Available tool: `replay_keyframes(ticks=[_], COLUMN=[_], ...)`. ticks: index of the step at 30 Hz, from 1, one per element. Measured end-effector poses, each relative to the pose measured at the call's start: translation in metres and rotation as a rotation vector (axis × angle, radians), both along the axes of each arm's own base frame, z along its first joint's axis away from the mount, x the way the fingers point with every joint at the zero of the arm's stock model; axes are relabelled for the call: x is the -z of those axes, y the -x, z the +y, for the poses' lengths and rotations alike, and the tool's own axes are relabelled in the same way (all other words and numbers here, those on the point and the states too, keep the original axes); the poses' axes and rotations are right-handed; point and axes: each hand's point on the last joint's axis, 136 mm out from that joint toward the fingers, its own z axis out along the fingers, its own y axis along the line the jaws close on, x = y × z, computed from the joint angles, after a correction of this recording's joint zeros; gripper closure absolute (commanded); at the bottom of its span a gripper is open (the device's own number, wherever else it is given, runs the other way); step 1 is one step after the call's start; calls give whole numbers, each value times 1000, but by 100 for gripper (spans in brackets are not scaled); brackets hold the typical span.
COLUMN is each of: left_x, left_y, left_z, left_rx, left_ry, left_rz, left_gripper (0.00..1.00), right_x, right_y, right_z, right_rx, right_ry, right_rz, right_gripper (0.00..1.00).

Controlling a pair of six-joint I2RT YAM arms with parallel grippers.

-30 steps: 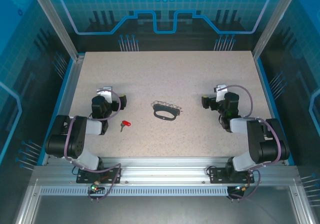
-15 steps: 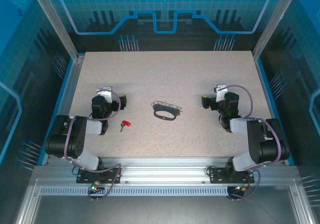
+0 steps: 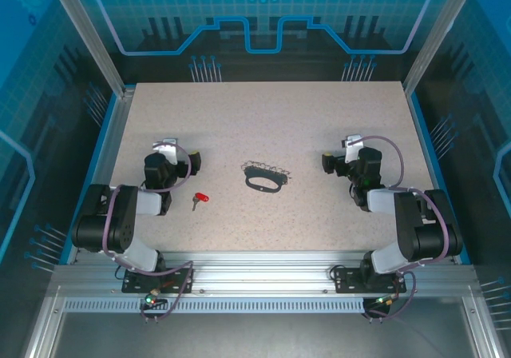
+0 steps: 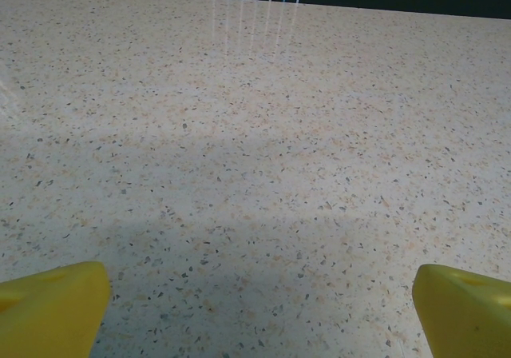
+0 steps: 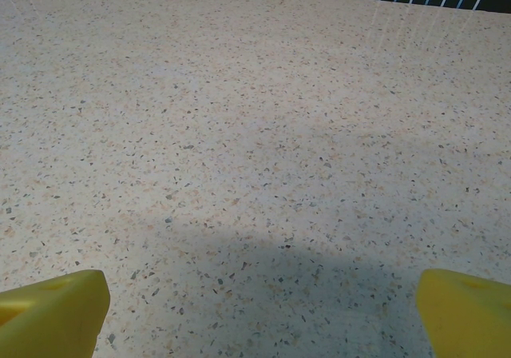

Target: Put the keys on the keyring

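Both pairs of jaws gape empty, key (image 3: 200,199) and keyring (image 3: 267,175) clear of table (image 3: 319,126) edges

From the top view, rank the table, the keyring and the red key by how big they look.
1. table, by far the largest.
2. keyring, mid-sized.
3. red key, the smallest, clearly shorter than the ring's loop.

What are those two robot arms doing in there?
They're meant to put the red key on the keyring, but both lie untouched on the table. The left end effector and right end effector are open and empty. The key is nearer the left one; the keyring lies in the middle.
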Motion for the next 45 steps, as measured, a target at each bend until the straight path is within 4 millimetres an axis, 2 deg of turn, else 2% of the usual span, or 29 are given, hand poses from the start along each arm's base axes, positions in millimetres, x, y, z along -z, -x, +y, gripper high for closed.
replay_keyframes(ticks=[5, 8, 10, 13, 15, 18, 20, 24, 26, 28, 30, 33, 36, 42, 45], left_x=[-1, -9, -20, -40, -55, -77, -96, -135, -147, -152, -149, -140, -131, -110, -104], left_y=[0, 3, 6, 10, 14, 16, 17, 20, 24, 31, 39, 54, 69, 96, 99], left_z=[-2, -9, -14, -16, -13, -11, -11, -12, -16, -24, -38, -59, -74, -97, -98], left_rx=[5, 13, 19, 15, 1, -14, -24, -52, -57, -43, -13, 33, 59, 90, 73], left_ry=[-2, -16, -25, -44, -49, -39, -7, 74, 121, 153, 184, 209, 235, 254, 263], left_rz=[-2, -25, -55, -93, -111, -119, -118, -83, -48, 3, 73, 184, 279, 420, 437], left_gripper=[1, 1, 1, 1, 1, 1, 1, 1, 1, 1, 1, 1, 1, 1, 1], right_x=[0, -2, -16, -53, -77, -96, -98, -88, -86, -84, -78, -66, -54, -36, -32], right_y=[0, 0, -4, -11, -10, -8, -4, 12, 21, 33, 50, 77, 100, 122, 125], right_z=[-1, -8, -11, -16, -27, -40, -38, -10, 14, 37, 65, 96, 118, 140, 142], right_rx=[5, 46, 74, 135, 234, 327, 337, 267, 200, 136, 56, -37, -108, -174, -177], right_ry=[2, 11, 1, -65, -156, -266, -305, -324, -319, -306, -283, -247, -215, -157, -157], right_rz=[1, 46, 60, 45, 49, 75, 111, 254, 322, 383, 457, 558, 638, 720, 731], right_gripper=[0, 0, 0, 0, 0, 0, 1, 10, 12, 15, 17, 20, 22, 22, 22])
